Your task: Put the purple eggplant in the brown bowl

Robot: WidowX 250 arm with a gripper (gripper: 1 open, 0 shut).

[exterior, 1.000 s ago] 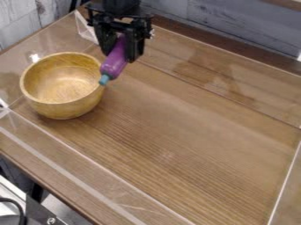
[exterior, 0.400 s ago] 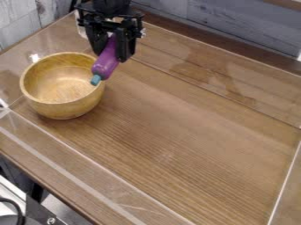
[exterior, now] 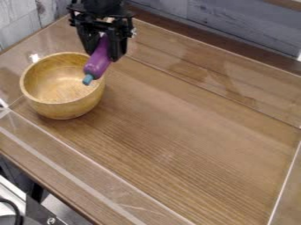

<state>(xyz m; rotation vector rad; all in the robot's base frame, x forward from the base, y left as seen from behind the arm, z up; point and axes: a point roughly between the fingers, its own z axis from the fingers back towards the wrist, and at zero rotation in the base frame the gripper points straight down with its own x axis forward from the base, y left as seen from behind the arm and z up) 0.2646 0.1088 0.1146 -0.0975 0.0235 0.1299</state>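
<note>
- Wooden surface (exterior: 188, 123) filled most of the view, and it had a light brown colour with fine grain lines.
- Along the upper right side, a raised wooden edge (exterior: 223, 37) bordered this surface, and a pale grey wall (exterior: 235, 18) stood behind it.
- The brown bowl (exterior: 58, 94) was at the left part of the view. It was round, stood upright, and had a thick rim and a smooth inner side of yellowish brown.
- The dark hand (exterior: 100, 47) was near the top of the view, a little to the right of the bowl, and it pointed downward.
- This hand was closed on the purple eggplant, pinching it near the upper end.
- The purple eggplant (exterior: 98, 65) hung below the hand in a tilted position. Its teal-blue stem tip (exterior: 87, 80) pointed down and to the left, in the direction of the bowl.
- In the view, this tip overlapped the right part of the bowl's opening, while the thicker purple part was by the upper right rim. I could not tell if the tip was above the rim or already lower than it.
- At the lower left corner, beyond the border of the surface, some black cable (exterior: 17, 206) was visible, only in part.
</note>
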